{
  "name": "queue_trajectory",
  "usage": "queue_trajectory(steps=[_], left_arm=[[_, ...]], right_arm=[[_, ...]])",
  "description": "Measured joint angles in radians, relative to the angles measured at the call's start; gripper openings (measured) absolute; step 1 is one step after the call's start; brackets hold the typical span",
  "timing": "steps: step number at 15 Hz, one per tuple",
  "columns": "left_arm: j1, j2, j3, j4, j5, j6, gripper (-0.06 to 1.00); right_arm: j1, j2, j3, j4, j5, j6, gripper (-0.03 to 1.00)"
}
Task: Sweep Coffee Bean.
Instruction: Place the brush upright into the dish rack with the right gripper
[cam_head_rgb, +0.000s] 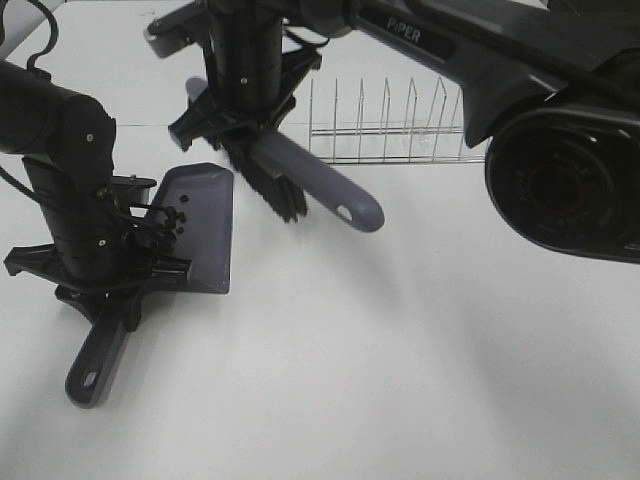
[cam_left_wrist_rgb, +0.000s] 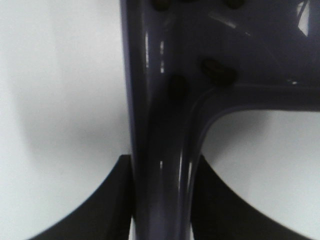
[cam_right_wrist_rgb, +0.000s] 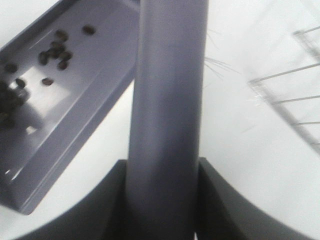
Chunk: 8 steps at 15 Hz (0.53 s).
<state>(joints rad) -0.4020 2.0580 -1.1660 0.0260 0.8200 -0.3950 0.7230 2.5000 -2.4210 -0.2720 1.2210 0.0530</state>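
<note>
- High view: the left tool (cam_head_rgb: 122, 298) is clamped on the handle of the grey-purple dustpan (cam_head_rgb: 205, 240), which sits on the white counter (cam_head_rgb: 400, 360). The right tool (cam_head_rgb: 245, 125) is clamped on the brush (cam_head_rgb: 330, 195), with its black bristles lifted well above the counter, to the right of the pan. A few coffee beans (cam_head_rgb: 176, 220) lie inside the pan. None shows on the counter. A wire rack (cam_head_rgb: 390, 130) stands behind.
- Left wrist view: the jaws pinch the pan handle, and beans rest near the pan's back wall.
- Right wrist view: the jaws grip the brush handle, and a cluster of beans lies in the pan.
- The sweeping looks about finished. The next move probably calls for keeping the pan level so nothing rolls out.
</note>
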Motion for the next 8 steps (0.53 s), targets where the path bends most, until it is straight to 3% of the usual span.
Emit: queue_trajectory(steps=[2,8], left_arm=[[0.0,0.0,0.0,0.0,0.0,0.0,0.26],[0.0,0.0,0.0,0.0,0.0,0.0,0.26]], right_arm=[[-0.009,-0.027,-0.027,-0.08,0.0,0.011,0.36],[-0.109,-0.15,0.002,-0.071,0.011,-0.009,0.36]])
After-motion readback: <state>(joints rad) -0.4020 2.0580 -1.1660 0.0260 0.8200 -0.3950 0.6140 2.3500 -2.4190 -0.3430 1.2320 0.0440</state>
